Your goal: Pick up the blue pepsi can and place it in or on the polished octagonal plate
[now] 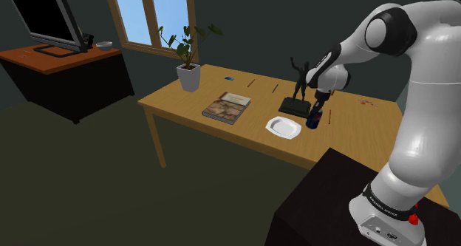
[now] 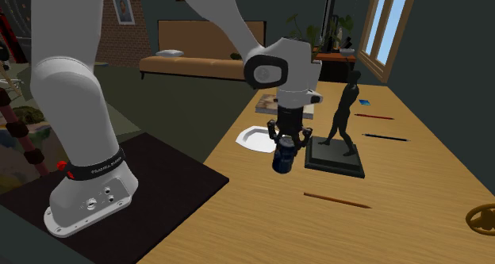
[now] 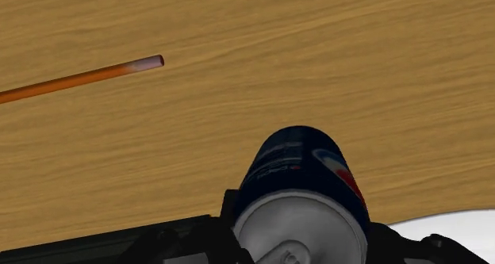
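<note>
Your pincer clamps the blue can near its top, while the base still rests on the table; white plate is just beside on the surface, i.e. short move.

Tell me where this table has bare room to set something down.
Bare wood lies on the table at the shoulder view's left of the book, in front of the potted plant. It is crowded where the plate, the statue and the gripper clasping the can sit close together.
</note>
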